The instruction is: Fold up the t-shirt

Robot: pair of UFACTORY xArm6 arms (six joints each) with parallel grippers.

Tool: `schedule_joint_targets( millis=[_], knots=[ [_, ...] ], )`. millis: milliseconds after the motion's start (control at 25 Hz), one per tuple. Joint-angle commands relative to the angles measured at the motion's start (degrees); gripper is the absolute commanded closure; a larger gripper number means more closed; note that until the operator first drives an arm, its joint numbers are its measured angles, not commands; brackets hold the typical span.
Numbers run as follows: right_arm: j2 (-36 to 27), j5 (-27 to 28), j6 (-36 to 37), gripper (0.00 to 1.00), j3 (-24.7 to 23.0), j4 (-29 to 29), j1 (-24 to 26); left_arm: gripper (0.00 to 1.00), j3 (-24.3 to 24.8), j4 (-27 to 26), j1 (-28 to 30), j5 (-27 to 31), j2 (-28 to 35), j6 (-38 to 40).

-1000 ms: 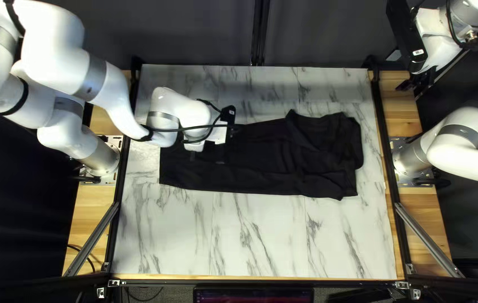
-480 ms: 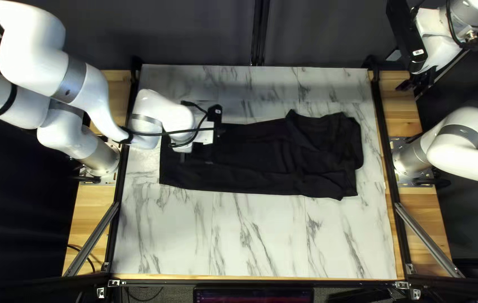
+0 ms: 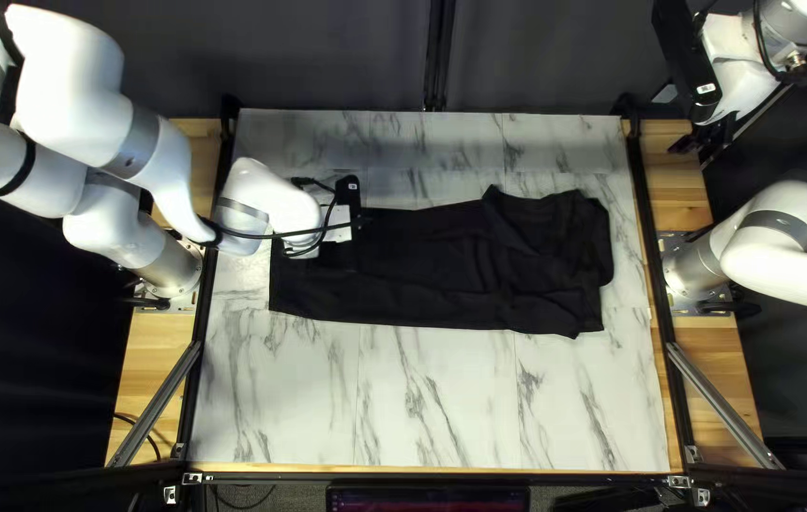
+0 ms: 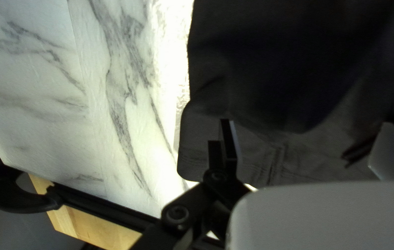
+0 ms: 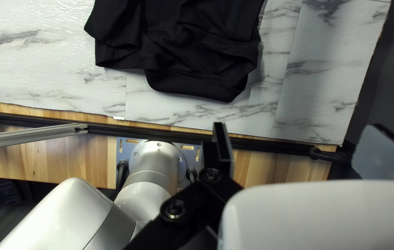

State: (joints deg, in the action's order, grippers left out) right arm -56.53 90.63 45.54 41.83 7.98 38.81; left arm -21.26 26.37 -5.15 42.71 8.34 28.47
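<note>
The black t-shirt [image 3: 441, 275] lies as a long strip across the marble sheet, its right end rumpled. Over its left part hangs my left gripper [image 3: 330, 265], dark against the cloth. In the left wrist view this gripper [image 4: 301, 144] is open, its fingers apart above the shirt [image 4: 275, 102], one near a cloth edge. My right gripper [image 3: 702, 137] is held beyond the table's far right corner, away from the shirt. The right wrist view shows this gripper [image 5: 301, 141] open with nothing held, and the rumpled shirt end [image 5: 192, 51] ahead of it.
Marble sheet [image 3: 422, 398] surrounds the shirt, broadest toward the near edge. Black rails flank both sides, with a slanted metal brace [image 3: 721, 403] at the right. A black clamp [image 4: 16, 194] sits at the far left corner. My right arm's base [image 5: 157, 159] stands beside the table.
My left arm has drawn back toward the left side of the top left view, over the shirt, and its wrist has turned slightly. The shirt and my right arm look unchanged.
</note>
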Motion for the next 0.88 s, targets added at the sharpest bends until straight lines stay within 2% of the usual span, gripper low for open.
schedule_joint_targets(
  millis=[40,560,880],
  knots=[
    [0.00,0.00,0.00,0.00,0.00,0.00,0.00,1.00,-0.25,-0.61,0.64,3.28,1.70,1.63],
    [0.00,0.00,0.00,0.00,0.00,0.00,0.00,1.00,-3.30,-1.33,7.84,14.61,6.48,7.25],
    [0.00,0.00,0.00,0.00,0.00,0.00,0.00,1.00,-9.16,-1.57,9.78,18.72,-1.59,8.30]
  ],
)
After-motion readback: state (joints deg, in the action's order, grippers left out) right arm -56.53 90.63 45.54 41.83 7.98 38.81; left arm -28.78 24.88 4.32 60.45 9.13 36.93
